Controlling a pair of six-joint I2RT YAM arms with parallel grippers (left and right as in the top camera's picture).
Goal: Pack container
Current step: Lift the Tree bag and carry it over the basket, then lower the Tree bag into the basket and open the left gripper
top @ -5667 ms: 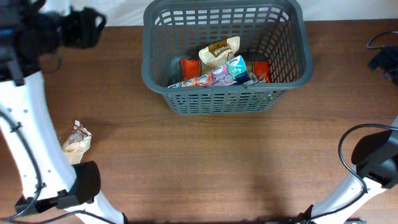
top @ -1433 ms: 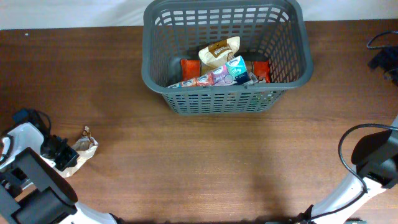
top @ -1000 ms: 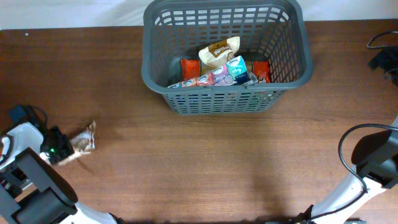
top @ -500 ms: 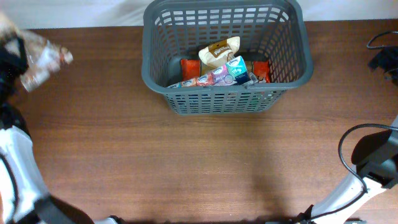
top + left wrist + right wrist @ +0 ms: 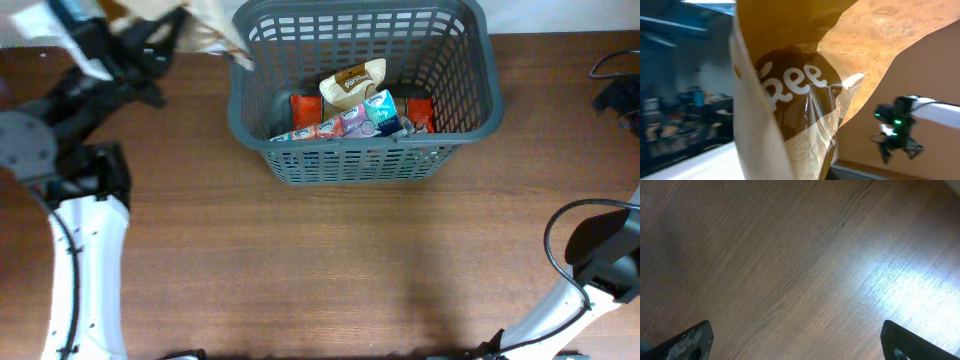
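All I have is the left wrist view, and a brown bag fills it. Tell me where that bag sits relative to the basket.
Observer: From overhead, the left gripper holds the bag beside the basket, at its far corner on the left arm's side. Only the bag's tip overlaps the rim.
Operator: Report what is inside.
Observer: Several packages lie at the bottom near the front wall: a tan pouch on top, red packs and small colourful packs.
Operator: Check the right arm.
Observer: The right gripper is open over bare table, holding nothing.
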